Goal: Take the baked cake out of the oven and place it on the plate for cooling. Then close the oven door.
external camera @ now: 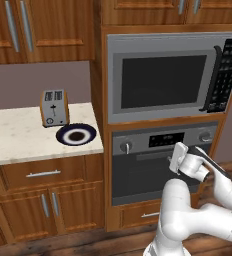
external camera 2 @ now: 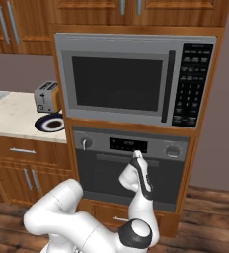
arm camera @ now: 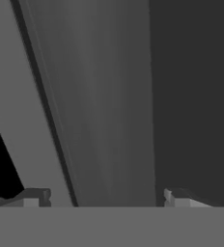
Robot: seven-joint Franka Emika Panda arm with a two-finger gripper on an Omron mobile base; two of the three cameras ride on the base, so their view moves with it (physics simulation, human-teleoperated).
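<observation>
Gripper (arm camera: 104,195), jaws spread, straddling the handle (arm camera: 104,96) of the shut oven door (external camera: 138,177); risking slipping off if closing off-centre.

The gripper (external camera 2: 136,155) is pressing up at the closed oven door (external camera 2: 131,180), right by its handle (external camera 2: 129,158), under the microwave (external camera 2: 131,79).
</observation>
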